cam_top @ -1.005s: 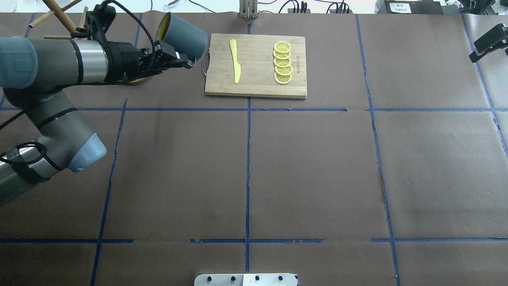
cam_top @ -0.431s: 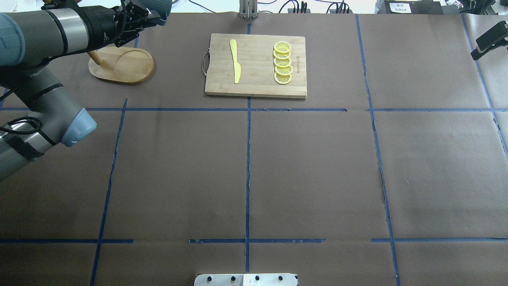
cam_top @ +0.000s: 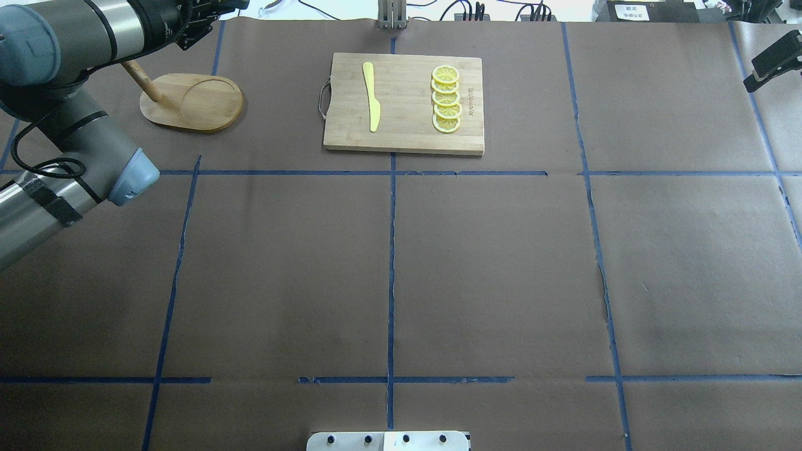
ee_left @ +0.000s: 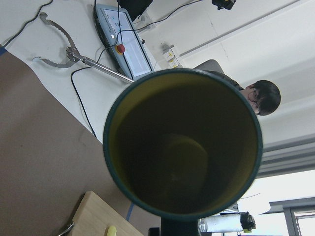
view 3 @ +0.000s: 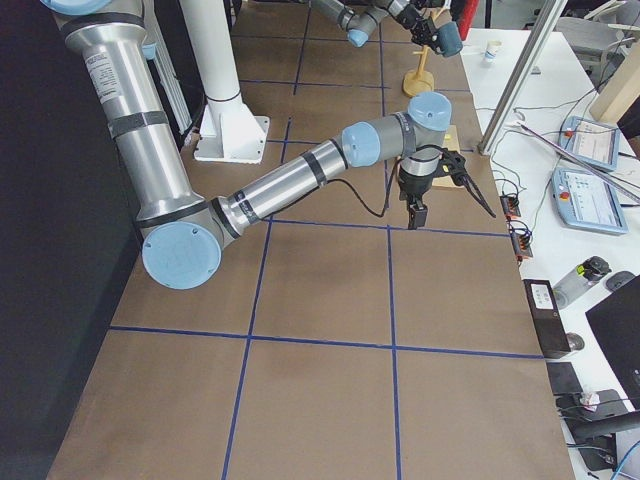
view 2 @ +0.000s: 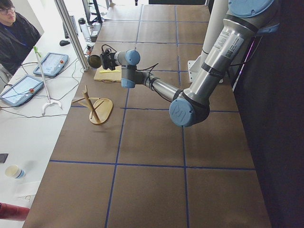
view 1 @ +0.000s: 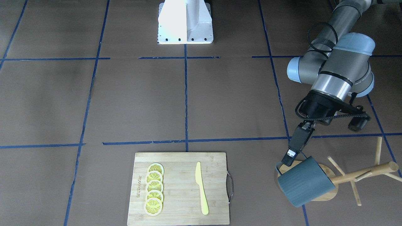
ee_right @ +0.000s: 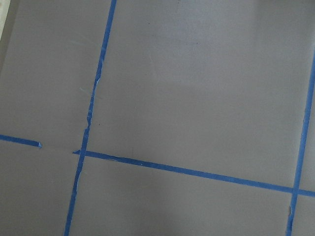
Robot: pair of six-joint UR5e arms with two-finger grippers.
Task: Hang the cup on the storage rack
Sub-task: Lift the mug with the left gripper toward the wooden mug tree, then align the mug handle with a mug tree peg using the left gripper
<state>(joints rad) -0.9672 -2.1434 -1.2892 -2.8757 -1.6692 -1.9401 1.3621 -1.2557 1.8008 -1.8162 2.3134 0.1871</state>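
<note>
The dark teal cup (view 1: 304, 183) hangs tilted in the air over the bamboo storage rack (view 1: 361, 175) and hides part of the rack's oval base. My left gripper (view 1: 289, 160) is shut on the cup by its handle. The left wrist view looks straight into the cup's yellow inside (ee_left: 182, 147). From overhead the rack's base (cam_top: 194, 103) and slanted post show, while the cup and the left fingers lie beyond the top edge. My right gripper (view 3: 450, 213) hovers over bare table far off at the right, fingers spread and holding nothing.
A bamboo cutting board (cam_top: 404, 103) with a yellow knife (cam_top: 371, 97) and several lemon slices (cam_top: 446, 100) lies right of the rack. A person (view 2: 14, 28) sits beyond the far table edge, beside tablets and cables.
The left arm has swung the cup from beside the cutting board back and up, out of the overhead view's top edge. The rack's base, covered before, now shows.
</note>
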